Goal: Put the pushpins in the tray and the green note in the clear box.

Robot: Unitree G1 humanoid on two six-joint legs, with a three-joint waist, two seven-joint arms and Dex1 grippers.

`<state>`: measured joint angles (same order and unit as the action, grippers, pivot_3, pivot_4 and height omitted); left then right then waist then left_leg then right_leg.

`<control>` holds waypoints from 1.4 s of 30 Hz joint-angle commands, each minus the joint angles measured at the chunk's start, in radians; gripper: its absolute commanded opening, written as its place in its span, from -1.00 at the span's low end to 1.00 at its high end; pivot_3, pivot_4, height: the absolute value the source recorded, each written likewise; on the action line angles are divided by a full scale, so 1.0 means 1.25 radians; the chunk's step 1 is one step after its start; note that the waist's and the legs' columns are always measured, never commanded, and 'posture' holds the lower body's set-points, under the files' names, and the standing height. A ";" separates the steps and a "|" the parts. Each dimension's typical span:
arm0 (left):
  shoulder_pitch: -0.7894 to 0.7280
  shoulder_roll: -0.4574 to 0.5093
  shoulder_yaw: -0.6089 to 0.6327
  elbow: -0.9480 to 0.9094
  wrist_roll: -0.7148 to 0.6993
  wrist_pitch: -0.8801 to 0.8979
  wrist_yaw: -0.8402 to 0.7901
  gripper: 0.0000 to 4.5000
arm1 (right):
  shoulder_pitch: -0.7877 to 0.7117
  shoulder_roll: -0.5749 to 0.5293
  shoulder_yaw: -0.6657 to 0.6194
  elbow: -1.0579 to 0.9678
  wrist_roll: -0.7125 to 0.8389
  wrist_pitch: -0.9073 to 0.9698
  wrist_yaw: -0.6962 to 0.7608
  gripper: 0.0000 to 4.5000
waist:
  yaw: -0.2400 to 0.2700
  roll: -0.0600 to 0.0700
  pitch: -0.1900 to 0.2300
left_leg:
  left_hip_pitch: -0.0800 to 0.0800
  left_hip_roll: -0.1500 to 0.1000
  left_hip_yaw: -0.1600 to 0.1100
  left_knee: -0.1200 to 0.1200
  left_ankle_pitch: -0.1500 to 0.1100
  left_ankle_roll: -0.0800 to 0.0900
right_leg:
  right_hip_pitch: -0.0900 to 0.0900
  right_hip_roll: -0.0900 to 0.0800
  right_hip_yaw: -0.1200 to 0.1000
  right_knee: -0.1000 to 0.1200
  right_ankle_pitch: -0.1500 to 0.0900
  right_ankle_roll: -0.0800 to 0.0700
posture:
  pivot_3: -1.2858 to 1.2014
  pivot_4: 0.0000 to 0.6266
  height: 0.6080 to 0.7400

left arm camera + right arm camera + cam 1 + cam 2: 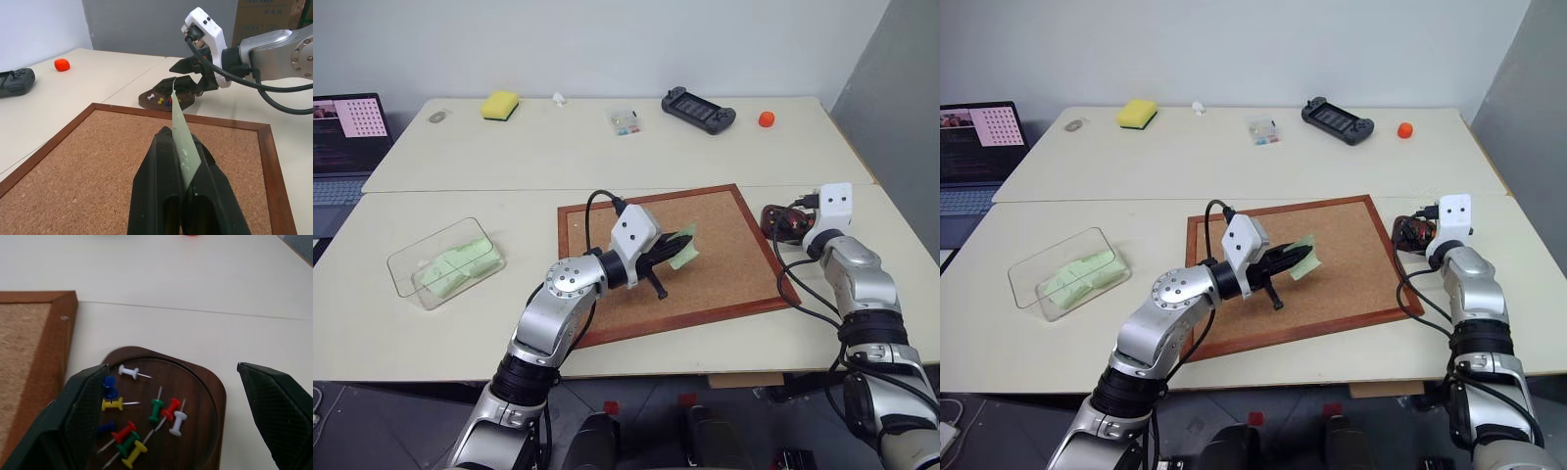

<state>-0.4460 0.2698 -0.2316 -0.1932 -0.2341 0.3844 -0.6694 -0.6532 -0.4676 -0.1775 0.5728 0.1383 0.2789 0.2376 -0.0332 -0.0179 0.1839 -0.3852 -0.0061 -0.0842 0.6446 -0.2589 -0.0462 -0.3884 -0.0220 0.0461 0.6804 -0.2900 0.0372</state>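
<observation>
Left end effector (182, 161) clamped shut on green note (182, 139), held over the cork board (724, 264). Clear box (411, 279) sits well apart at the worktop's left, pale green notes already inside. Right end effector (176, 411) wide open, empty, over the tray (208, 396); pushpins (168, 413) lie in it. Risks: thin note is pinched at one edge, so it may slip or curl in transit, or cling to a finger on release and miss the box.

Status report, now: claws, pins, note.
Left claw shut on green note over corkboard. Right claw open above tray; pushpins inside. Clear box holds green notes.
</observation>
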 commanded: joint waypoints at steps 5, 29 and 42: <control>-0.005 0.002 0.005 -0.035 -0.007 0.000 -0.001 -1.00 | -0.033 -0.006 -0.008 0.027 -0.009 -0.019 -0.005 0.98 | 0.000 0.000 0.000 | 0.000 0.000 0.000 0.000 0.000 0.000 | 0.000 0.000 0.000 0.000 0.000 0.000 | 0.03 -0.52 1.00; -0.004 -0.008 0.000 -0.027 -0.008 -0.006 -0.001 -1.00 | 0.027 -0.001 -0.081 -0.202 0.075 0.083 -0.009 0.98 | 0.000 0.000 0.000 | 0.000 0.000 0.000 0.000 0.000 0.000 | 0.000 0.000 0.000 0.000 0.000 0.000 | 0.03 -0.52 1.00; 0.017 0.026 0.021 -0.036 -0.013 -0.009 -0.016 -1.00 | 0.178 -0.103 0.062 -0.346 0.035 -0.180 0.317 0.98 | 0.000 0.000 0.000 | 0.000 0.000 0.000 0.000 0.000 0.000 | 0.000 0.000 0.000 0.000 0.000 0.000 | 0.03 -0.52 1.00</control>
<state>-0.4246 0.2913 -0.2298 -0.2006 -0.2359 0.3879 -0.6824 -0.4576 -0.5580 -0.1020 0.2354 0.1600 0.1537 0.5323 -0.0334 -0.0179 0.1839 -0.3850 -0.0061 -0.0844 0.6447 -0.2589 -0.0462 -0.3882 -0.0218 0.0458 0.6803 -0.2901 0.0374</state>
